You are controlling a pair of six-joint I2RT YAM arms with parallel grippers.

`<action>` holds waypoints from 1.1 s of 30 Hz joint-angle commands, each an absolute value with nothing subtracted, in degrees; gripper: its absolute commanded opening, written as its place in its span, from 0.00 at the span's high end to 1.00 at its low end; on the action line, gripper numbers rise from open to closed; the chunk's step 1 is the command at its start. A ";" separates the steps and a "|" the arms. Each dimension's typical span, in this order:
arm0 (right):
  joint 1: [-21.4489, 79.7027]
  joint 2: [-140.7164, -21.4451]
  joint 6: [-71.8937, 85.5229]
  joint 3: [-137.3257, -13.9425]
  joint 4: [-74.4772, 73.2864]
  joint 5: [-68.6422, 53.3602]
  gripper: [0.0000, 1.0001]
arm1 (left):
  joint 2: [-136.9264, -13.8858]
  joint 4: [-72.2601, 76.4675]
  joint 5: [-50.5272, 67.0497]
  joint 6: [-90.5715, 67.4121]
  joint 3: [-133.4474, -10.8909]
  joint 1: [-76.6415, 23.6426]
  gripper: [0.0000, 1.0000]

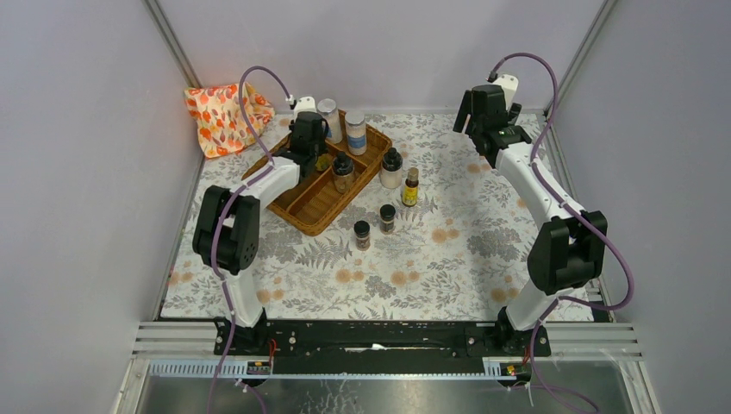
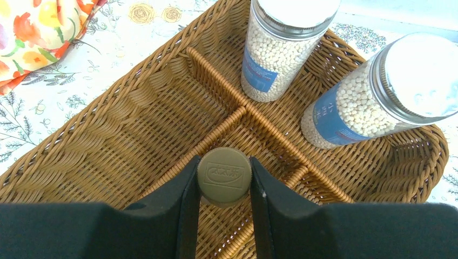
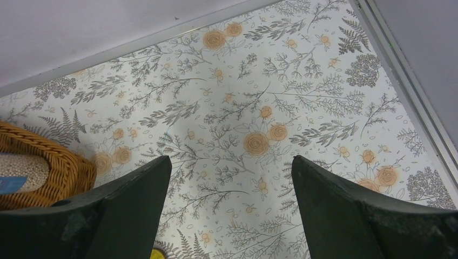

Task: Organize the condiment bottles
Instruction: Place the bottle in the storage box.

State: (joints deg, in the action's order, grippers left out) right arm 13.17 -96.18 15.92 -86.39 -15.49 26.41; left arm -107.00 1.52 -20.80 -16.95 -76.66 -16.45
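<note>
My left gripper is shut on the olive-green cap of a small bottle and holds it over the wicker tray's middle dividers; it sits over the tray's far half in the top view. Two tall white-filled, silver-lidded jars stand in the tray's far end. A dark black-capped jar stands in the tray. On the cloth outside stand a black-capped white jar, a slim yellow bottle and two short spice jars. My right gripper is open and empty, raised at the far right.
An orange-patterned cloth lies bunched at the far left corner by the wall. A floral sheet covers the table. Grey walls close in the left, far and right sides. The tray's end shows at the left of the right wrist view.
</note>
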 commanded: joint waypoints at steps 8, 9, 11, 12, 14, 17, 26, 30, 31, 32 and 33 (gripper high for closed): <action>12.83 -96.42 16.62 -88.42 -13.36 26.29 0.11 | -108.21 7.34 -22.21 -15.56 -76.95 -16.13 0.96; 12.83 -96.42 16.61 -88.42 -13.36 26.26 0.11 | -108.26 7.04 -22.17 -15.44 -77.01 -16.12 0.88; 12.83 -96.35 16.64 -88.33 -13.36 26.14 0.11 | -108.36 6.51 -22.16 -15.25 -77.11 -16.17 0.71; 12.76 -96.33 16.69 -88.31 -13.37 26.05 0.11 | -108.37 6.35 -22.08 -15.24 -77.08 -16.17 0.66; 12.79 -96.33 16.78 -88.24 -13.36 26.00 0.11 | -108.29 6.07 -22.01 -15.12 -77.09 -16.26 0.56; 12.78 -96.22 16.95 -88.21 -13.45 25.77 0.11 | -108.00 5.94 -22.02 -15.04 -76.91 -16.27 0.46; 12.77 -95.76 17.07 -87.98 -13.54 25.52 0.11 | -107.72 5.07 -22.30 -14.61 -77.72 -16.92 0.38; 12.73 -95.49 17.01 -87.90 -13.54 25.52 0.11 | -107.28 4.77 -22.46 -14.42 -77.94 -17.13 0.38; 12.74 -95.41 16.99 -87.89 -13.56 25.55 0.11 | -107.19 4.67 -22.43 -14.43 -78.09 -17.21 0.38; 12.73 -95.37 16.97 -87.89 -13.52 25.55 0.11 | -107.01 4.66 -22.57 -14.43 -78.17 -17.29 0.38; 12.74 -95.29 16.97 -87.89 -13.48 25.54 0.11 | -106.84 4.58 -22.59 -14.37 -78.26 -17.43 0.38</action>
State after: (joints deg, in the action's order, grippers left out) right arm 13.08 -96.51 16.36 -86.39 -15.44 25.85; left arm -107.72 2.96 -20.95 -15.46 -76.69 -16.93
